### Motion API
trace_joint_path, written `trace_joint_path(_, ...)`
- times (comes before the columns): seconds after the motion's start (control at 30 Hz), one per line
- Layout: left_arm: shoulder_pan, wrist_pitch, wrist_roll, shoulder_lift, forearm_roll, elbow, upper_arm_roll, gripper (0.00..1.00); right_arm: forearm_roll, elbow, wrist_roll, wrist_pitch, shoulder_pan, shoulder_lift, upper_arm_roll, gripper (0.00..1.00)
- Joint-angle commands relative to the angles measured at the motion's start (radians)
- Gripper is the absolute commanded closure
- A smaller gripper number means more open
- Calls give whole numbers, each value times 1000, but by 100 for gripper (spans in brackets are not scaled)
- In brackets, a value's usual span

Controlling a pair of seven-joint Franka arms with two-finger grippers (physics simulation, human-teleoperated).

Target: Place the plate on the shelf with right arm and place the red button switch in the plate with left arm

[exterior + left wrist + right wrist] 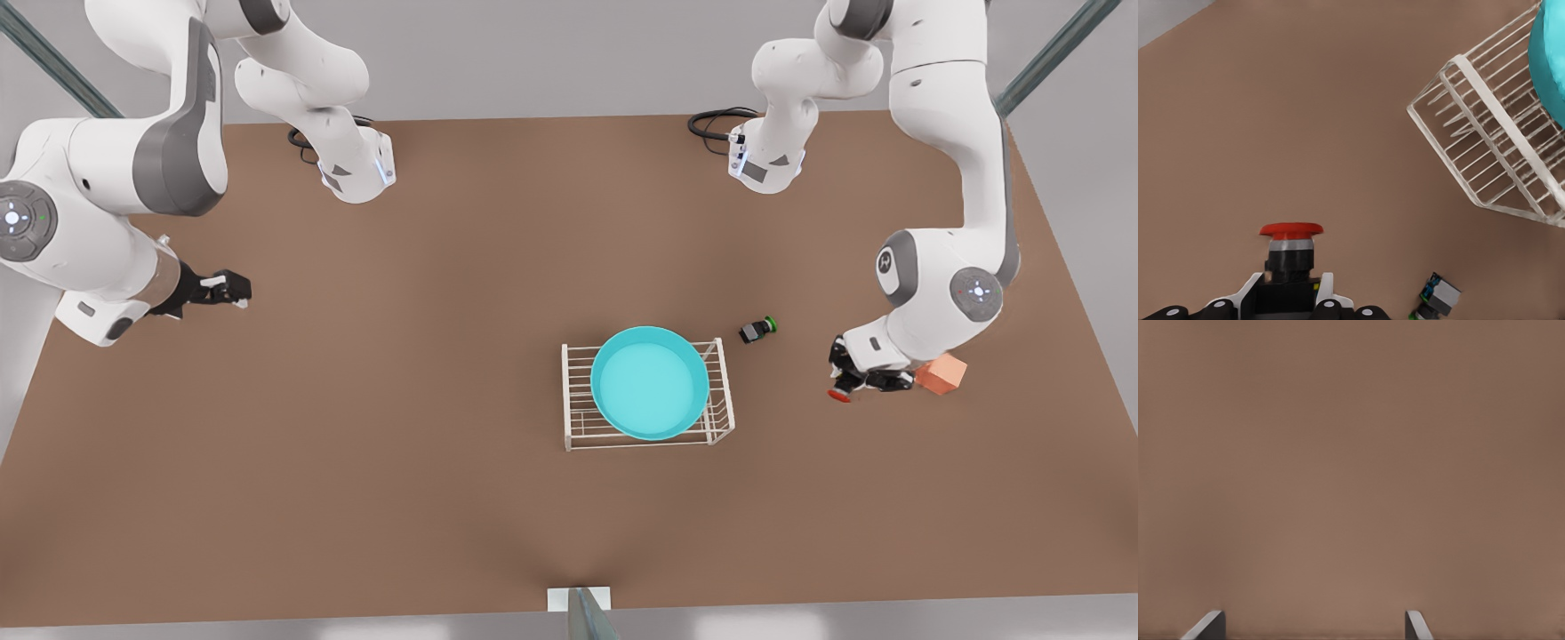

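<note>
Plate (650,382) seated on shelf (722,391), red button switch (1291,250) clamped by left gripper (852,382) above table (400,373), beside orange cube (942,373), right gripper (233,290) held wide open, nothing gripped, waiting apart.

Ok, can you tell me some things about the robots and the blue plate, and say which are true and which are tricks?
1. The plate sits on the shelf. True.
2. The left tool grips the red button switch. True.
3. The red button switch is already in the plate. False: it is off at the front view's right, beside the orange cube.
4. The right tool holds the green-capped switch. False: it is open, over bare table.
</note>
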Motion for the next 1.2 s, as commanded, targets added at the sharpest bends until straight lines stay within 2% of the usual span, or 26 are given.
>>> trace_joint_path(0.0,-62,-116,-859,5,-45,40,-29,52,1,-2,-104,-3,0,-1,-2,0)
trace_joint_path(0.07,-115,-114,-1090,37,-59,107,-70,52,1,0,-104,-3,0,1,-2,0)
trace_joint_path(0.17,-121,-108,-1374,82,-71,216,-196,52,4,0,-106,-3,0,4,-7,0)
trace_joint_path(0.4,-234,62,-1483,220,-57,221,-230,52,16,4,-110,-3,0,12,-28,0)
trace_joint_path(0.43,-240,81,-1494,230,-39,221,-230,47,18,4,-110,-2,0,12,-33,0)
trace_joint_path(0.47,-240,79,-1494,234,-28,221,-230,0,29,4,-112,-2,2,13,-39,0)
trace_joint_path(0.6,-224,-2,-1485,163,-5,222,-211,0,32,6,-112,-2,2,18,-39,0)
trace_joint_path(0.63,-224,-114,-1483,138,9,265,-181,0,32,6,-112,-2,2,18,-41,0)
trace_joint_path(0.7,-214,-612,-1178,122,55,546,-41,0,32,7,-112,-2,2,18,-41,0)
trace_joint_path(0.77,-216,-771,-819,69,59,604,69,0,32,9,-112,-2,2,18,-41,0)
trace_joint_path(0.83,-213,-838,-465,20,200,603,85,0,27,11,-100,-2,3,18,-41,0)
trace_joint_path(1.17,-185,-851,-456,46,191,620,69,0,-16,7,-81,-14,2,-10,-41,0)
